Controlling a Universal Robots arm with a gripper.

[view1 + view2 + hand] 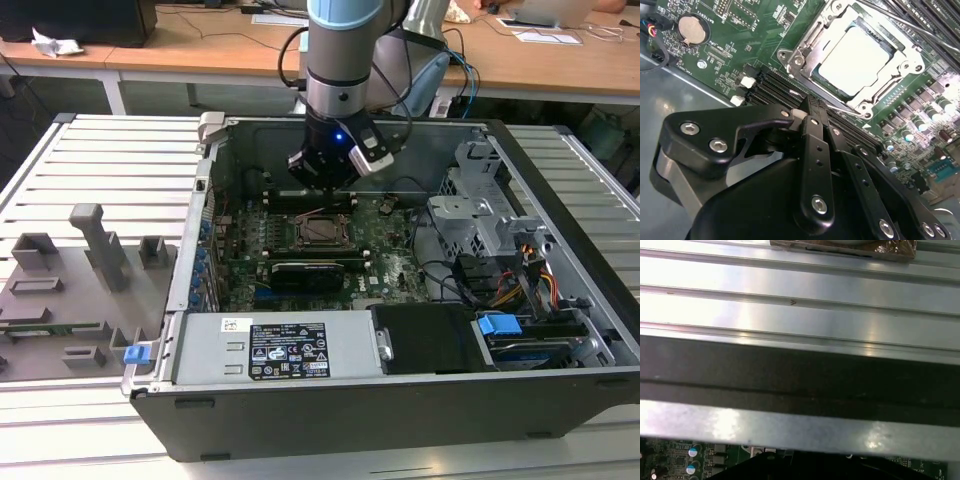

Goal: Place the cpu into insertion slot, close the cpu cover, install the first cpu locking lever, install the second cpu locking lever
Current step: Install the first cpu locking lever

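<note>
Cpu (856, 59): one, seated in insertion slot (901, 82) | cpu cover (829, 31): one, down | pincer (810, 107): clenched, empty

One chip (856, 57) is seen, seated in one socket (799, 60) under one metal frame (905, 50). One round battery (692, 29) is counted on the board, and one gripper (810, 107).

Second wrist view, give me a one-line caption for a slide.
Gripper poised beside the insertion slot, where the cpu sits under the closed cpu cover.
</note>
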